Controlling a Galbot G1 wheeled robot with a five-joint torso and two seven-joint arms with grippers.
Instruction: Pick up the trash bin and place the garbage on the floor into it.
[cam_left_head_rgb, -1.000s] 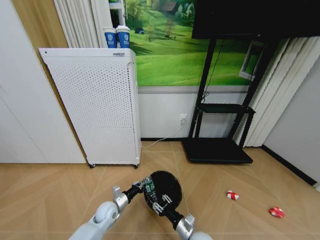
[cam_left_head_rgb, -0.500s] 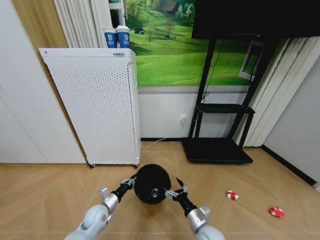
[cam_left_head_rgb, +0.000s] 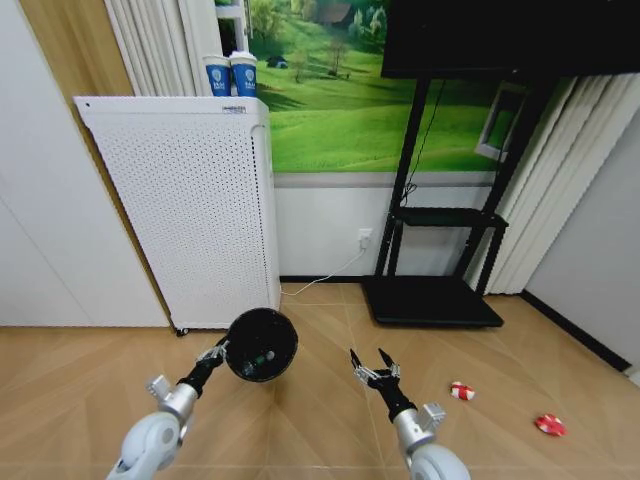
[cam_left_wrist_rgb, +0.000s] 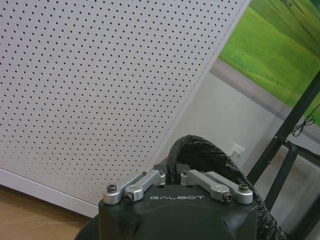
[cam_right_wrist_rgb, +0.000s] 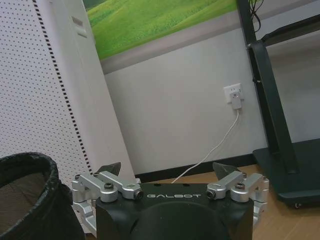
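Observation:
The black round trash bin (cam_left_head_rgb: 261, 344) hangs tilted above the floor (cam_left_head_rgb: 320, 440), its mouth facing me. My left gripper (cam_left_head_rgb: 220, 351) is shut on its rim. In the left wrist view the gripper (cam_left_wrist_rgb: 172, 176) pinches the bin's black rim (cam_left_wrist_rgb: 212, 156). My right gripper (cam_left_head_rgb: 372, 362) stands open to the right of the bin, apart from it and holding nothing. The right wrist view shows this gripper (cam_right_wrist_rgb: 167, 170) with its fingers spread and the bin (cam_right_wrist_rgb: 25, 192) beside it. Two red-and-white pieces of garbage (cam_left_head_rgb: 461, 390) (cam_left_head_rgb: 547, 424) lie on the floor at the right.
A tall white perforated cabinet (cam_left_head_rgb: 185, 210) stands just behind the bin, with two blue-and-white cups (cam_left_head_rgb: 232, 73) on top. A black stand (cam_left_head_rgb: 440, 290) with a low base sits at the back right. A white cable (cam_left_head_rgb: 325, 278) runs along the wall.
The bin has risen and moved left with my left gripper shut on it. My right gripper has come off the bin and now stands apart to the right.

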